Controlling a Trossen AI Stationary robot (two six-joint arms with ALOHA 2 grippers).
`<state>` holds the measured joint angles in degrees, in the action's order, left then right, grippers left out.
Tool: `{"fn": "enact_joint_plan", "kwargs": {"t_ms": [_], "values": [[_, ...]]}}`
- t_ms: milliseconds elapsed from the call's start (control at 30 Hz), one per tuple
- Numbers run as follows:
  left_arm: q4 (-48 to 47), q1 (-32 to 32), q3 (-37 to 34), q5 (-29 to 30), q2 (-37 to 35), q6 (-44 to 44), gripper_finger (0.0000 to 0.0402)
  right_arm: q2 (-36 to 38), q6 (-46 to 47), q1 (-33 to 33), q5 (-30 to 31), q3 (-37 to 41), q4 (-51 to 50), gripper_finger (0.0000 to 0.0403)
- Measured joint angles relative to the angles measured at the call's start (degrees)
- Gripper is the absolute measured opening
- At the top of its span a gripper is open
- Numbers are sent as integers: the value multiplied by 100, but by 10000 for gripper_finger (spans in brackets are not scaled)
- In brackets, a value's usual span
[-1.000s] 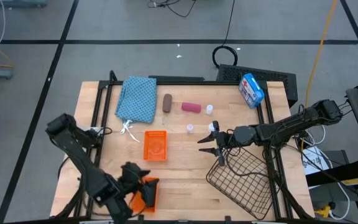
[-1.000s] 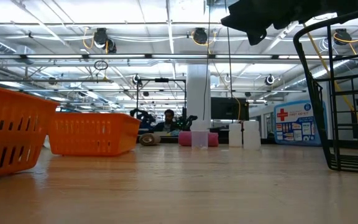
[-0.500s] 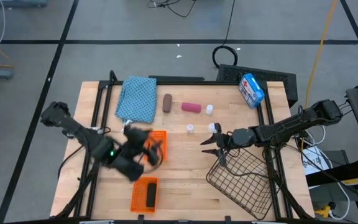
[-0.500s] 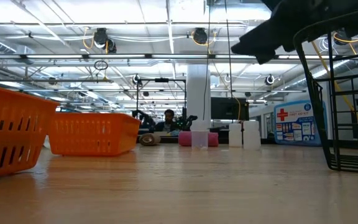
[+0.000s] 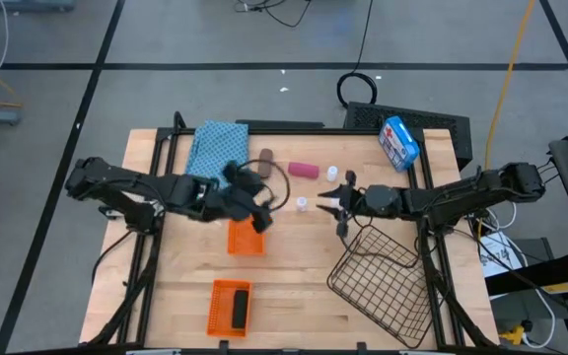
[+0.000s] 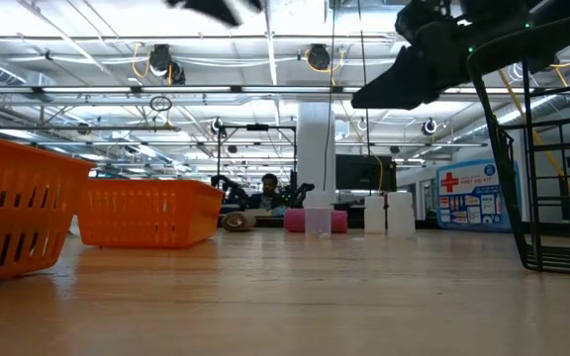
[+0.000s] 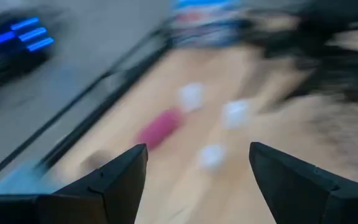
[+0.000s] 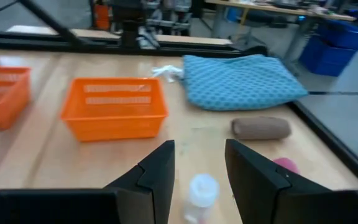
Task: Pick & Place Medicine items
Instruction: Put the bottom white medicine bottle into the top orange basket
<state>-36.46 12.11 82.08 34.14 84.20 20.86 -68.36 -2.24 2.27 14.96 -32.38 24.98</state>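
Note:
My left gripper (image 5: pixel 261 207) hangs open and empty above the far orange basket (image 5: pixel 245 240), near the brown cylinder (image 5: pixel 265 158); its wrist view (image 7: pixel 197 149) is blurred. My right gripper (image 5: pixel 325 205) is open and empty, its fingertips just short of a white vial (image 8: pixel 202 190) that stands on the table (image 5: pixel 302 203). The pink cylinder (image 5: pixel 304 170) lies by a second vial (image 5: pixel 332 173). The left wrist view shows a third vial (image 7: pixel 235 112). The black cylinder (image 5: pixel 236 309) lies in the near orange basket (image 5: pixel 217 306).
A blue cloth (image 5: pixel 215 150) lies at the far left. The blue-and-white box (image 5: pixel 398 141) stands at the far right corner. A wire basket (image 5: pixel 383 281) sits at the near right, under my right arm. Bare wood lies between the two orange baskets and the wire basket.
My left gripper has swung quickly from the near orange basket at the table's near left toward the far edge and the right, over the far orange basket. The near basket, with the black cylinder in it, is now uncovered. My right gripper has gone a little toward the far edge and the vials.

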Motion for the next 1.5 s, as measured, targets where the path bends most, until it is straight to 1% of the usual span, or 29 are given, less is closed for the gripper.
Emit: {"fn": "enact_joint_plan", "kwargs": {"t_ms": [67,100,167,200,267,300,367,400,467,600,733,833,967,1033,1100,1167,1267,1367,1500], "values": [[716,-135,0,-1033,-4,-922,292,1,0,-140,0,0,17,130],[926,-196,0,-1445,-4,-1238,292,13,0,-199,0,0,11,130],[1061,-350,0,-2017,-4,-1626,292,33,0,-293,-1,0,2,130],[1020,-442,0,-2117,-4,-1692,292,35,0,-331,-2,0,-1,130],[841,-595,-57,-2109,-92,-1711,292,54,-21,-403,-4,0,-46,130],[895,-672,-176,-2058,-158,-1712,292,66,-43,-434,-5,2,-56,130],[1329,-830,-595,-2038,-393,-1737,292,102,-48,-512,-13,2,-114,130],[1577,-915,-899,-2055,-549,-1751,292,134,-44,-550,-16,5,-195,130],[2360,-1106,-1645,-2185,-932,-1787,292,156,-1,-627,-17,7,-207,130],[3893,-1584,-3337,-2380,-1987,-1760,292,270,131,-713,-25,2,-397,130],[4851,-2002,-4775,-2391,-3024,-1351,292,446,520,-762,-23,-2,-976,130],[5367,-2185,-5580,-2388,-3885,-1322,292,515,606,-839,-43,0,-1597,135],[5869,-2396,-6492,-2407,-4771,-1272,292,490,909,-1141,-742,-291,-2769,166],[6083,-2461,-6771,-2508,-5122,-1270,292,343,1054,-1325,-945,-603,-3394,189],[6076,-2510,-6987,-2526,-5393,-1253,292,198,1067,-1478,-1064,-882,-4027,214],[6085,-2551,-7102,-2510,-5551,-1179,292,30,1060,-1587,-1069,-1089,-4405,236],[6022,-2589,-7163,-2512,-5621,-1067,292,-132,872,-1652,-1074,-1120,-4939,261],[6014,-2593,-7163,-2516,-5601,-1064,292,-247,708,-1658,-1072,-1059,-5074,273],[6010,-2605,-7163,-2484,-5575,-1135,292,-330,713,-1656,-1080,-967,-5063,270]]}}
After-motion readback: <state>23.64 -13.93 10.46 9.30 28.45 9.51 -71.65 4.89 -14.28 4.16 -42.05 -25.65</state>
